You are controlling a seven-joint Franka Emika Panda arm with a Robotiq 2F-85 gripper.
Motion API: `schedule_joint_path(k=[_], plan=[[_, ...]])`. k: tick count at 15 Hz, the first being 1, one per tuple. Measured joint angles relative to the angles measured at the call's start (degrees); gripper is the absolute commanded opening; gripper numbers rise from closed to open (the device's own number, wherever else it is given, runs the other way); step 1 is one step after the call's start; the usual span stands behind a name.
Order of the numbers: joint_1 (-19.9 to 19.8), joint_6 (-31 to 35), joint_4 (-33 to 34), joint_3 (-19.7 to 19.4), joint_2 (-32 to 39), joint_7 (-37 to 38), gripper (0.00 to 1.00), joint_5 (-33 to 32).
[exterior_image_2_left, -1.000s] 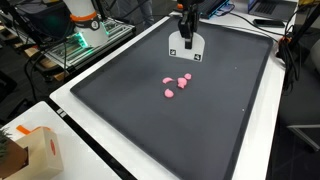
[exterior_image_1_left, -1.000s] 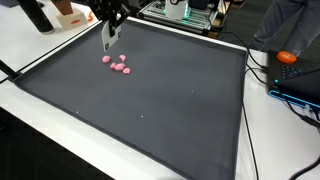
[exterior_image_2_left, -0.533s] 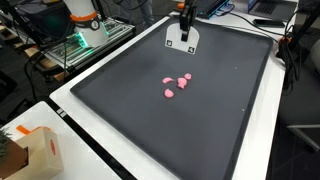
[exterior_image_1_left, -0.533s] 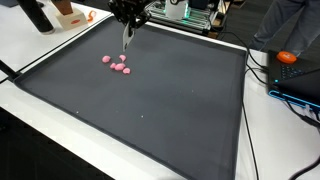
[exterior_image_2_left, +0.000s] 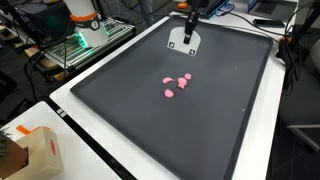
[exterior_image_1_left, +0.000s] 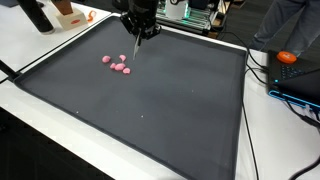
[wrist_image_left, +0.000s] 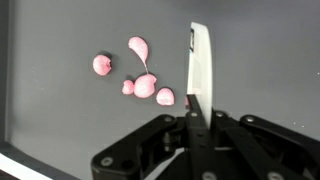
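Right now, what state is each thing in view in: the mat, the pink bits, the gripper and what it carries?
Black mat: lying flat.
Pink pieces: five, loose in a cluster on the black mat.
Gripper: shut on white card.
White card: held upright, edge-on in the wrist view, apart from the pink pieces.

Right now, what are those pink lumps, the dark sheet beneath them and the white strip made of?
Pink lumps: probably soft putty or dough, matte; irregular rounded shapes, one with a drawn-out tail.
Dark sheet: likely rubber or fabric mat, matte, no glare.
White strip in the tool: seemingly rigid plastic, smooth; thin, flat, straight-edged.
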Motion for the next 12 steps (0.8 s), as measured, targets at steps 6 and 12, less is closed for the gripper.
schedule_joint_path(k=[6,12], plan=[[1.80,-1.11,4.85,-0.03,5.97,0.39,0.01,-2.58],[2.62,-2.41,9.41,-0.16,9.96,0.41,0.01,-2.80]])
